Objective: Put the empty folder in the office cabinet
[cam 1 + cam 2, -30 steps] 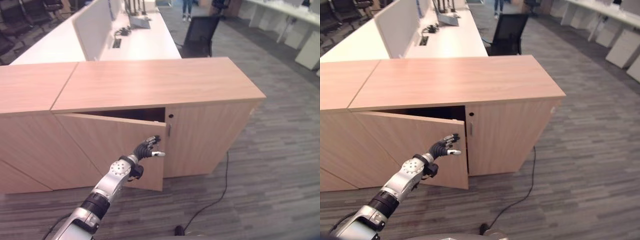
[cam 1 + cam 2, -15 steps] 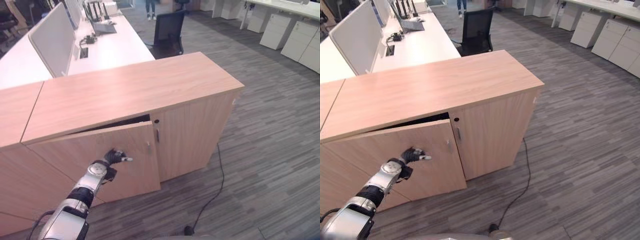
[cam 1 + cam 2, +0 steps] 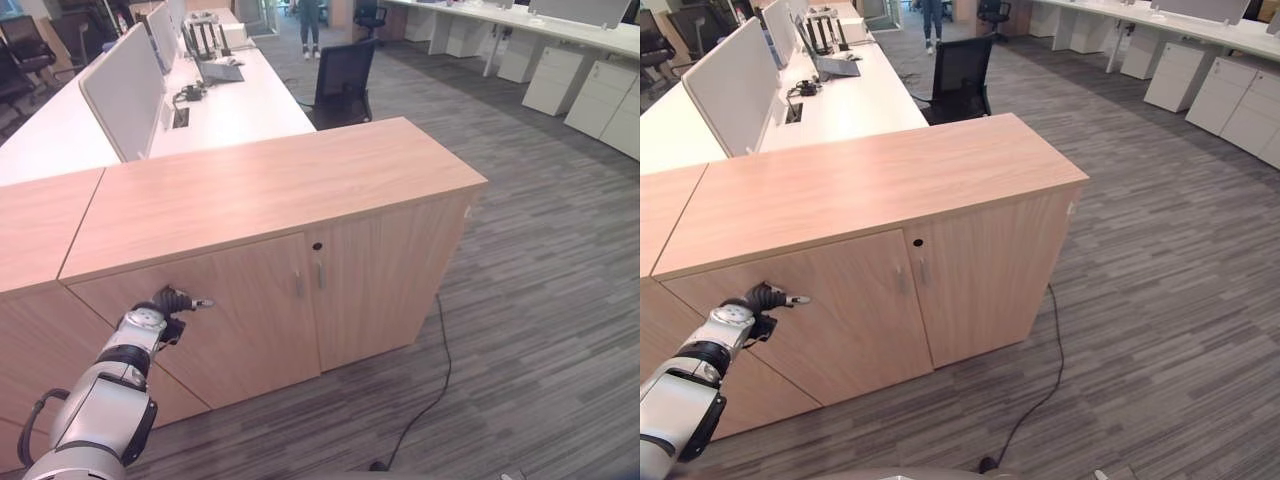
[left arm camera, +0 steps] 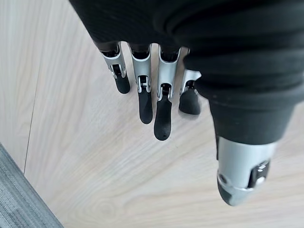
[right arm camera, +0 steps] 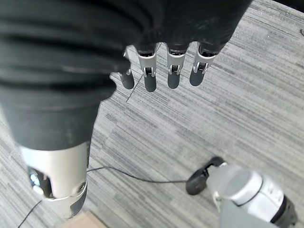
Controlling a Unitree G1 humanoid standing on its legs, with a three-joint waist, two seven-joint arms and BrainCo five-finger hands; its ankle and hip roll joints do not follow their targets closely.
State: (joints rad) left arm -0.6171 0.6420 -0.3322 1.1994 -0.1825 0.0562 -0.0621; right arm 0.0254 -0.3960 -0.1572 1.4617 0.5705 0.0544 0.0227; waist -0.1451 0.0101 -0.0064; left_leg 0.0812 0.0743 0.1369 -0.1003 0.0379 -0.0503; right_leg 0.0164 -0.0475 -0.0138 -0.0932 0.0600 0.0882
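Observation:
The wooden office cabinet (image 3: 270,190) stands before me with both doors flush and closed. My left hand (image 3: 172,301) rests against the upper left part of the left door (image 3: 245,325). In the left wrist view its fingers (image 4: 145,97) are straight, tips on the wood, and it holds nothing. My right hand (image 5: 161,71) hangs over the grey carpet with relaxed fingers and is empty.
A second wooden cabinet (image 3: 40,215) adjoins on the left. Behind are a long white desk (image 3: 230,100) with dividers and a black office chair (image 3: 343,78). White drawer units (image 3: 590,90) stand at the far right. A person's legs (image 3: 309,20) show far back. Grey carpet (image 3: 540,300) lies to the right.
The left cabinet door, ajar a second ago, has swung closed under my left hand. The hand has moved leftward along the door. The camera has also shifted.

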